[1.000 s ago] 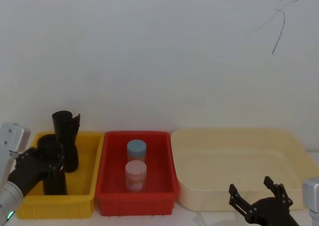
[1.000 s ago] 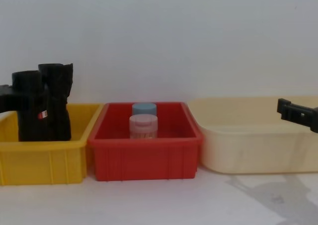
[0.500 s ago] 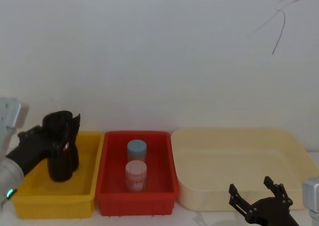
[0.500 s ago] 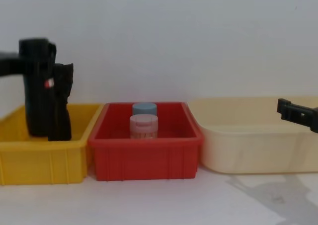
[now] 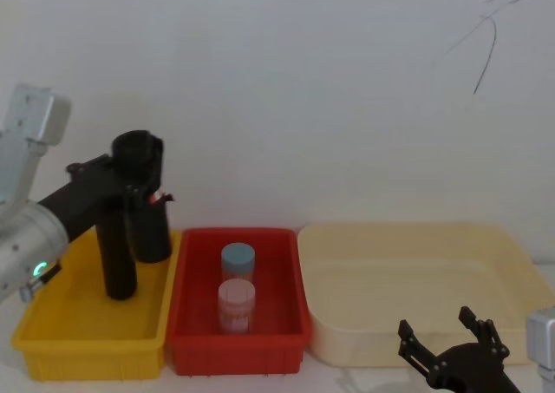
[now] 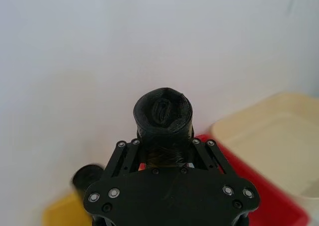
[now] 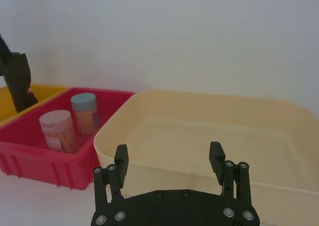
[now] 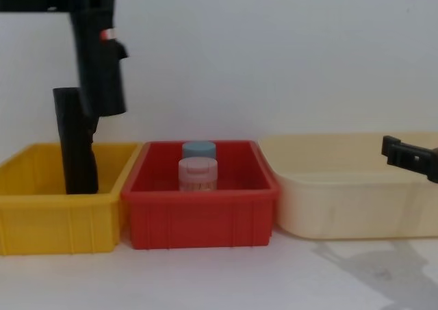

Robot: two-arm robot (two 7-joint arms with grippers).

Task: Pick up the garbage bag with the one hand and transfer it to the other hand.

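Note:
The garbage bag [image 5: 146,204] is a smooth black roll with a small red-and-white sticker [image 8: 104,34]. It hangs upright in the air above the yellow bin [image 5: 87,345]. My left gripper [image 5: 141,178], on the arm with the green ring, is shut on its upper part and reaches in from the left. In the left wrist view the roll's end [image 6: 163,111] sticks out between the fingers. My right gripper [image 5: 447,334] stands open and empty, low in front of the cream tub [image 5: 416,237]; its fingers [image 7: 120,158] frame the tub.
A rumpled black roll [image 8: 75,146] stands in the yellow bin, just below and left of the held one. The red bin [image 5: 238,345] holds a blue-lidded jar [image 5: 238,260] and a pink-lidded jar [image 5: 236,302]. A white wall rises close behind.
My left gripper has raised the garbage bag out of the yellow bin, up and a little to the right. The rumpled roll stays in the bin. The right gripper has not moved.

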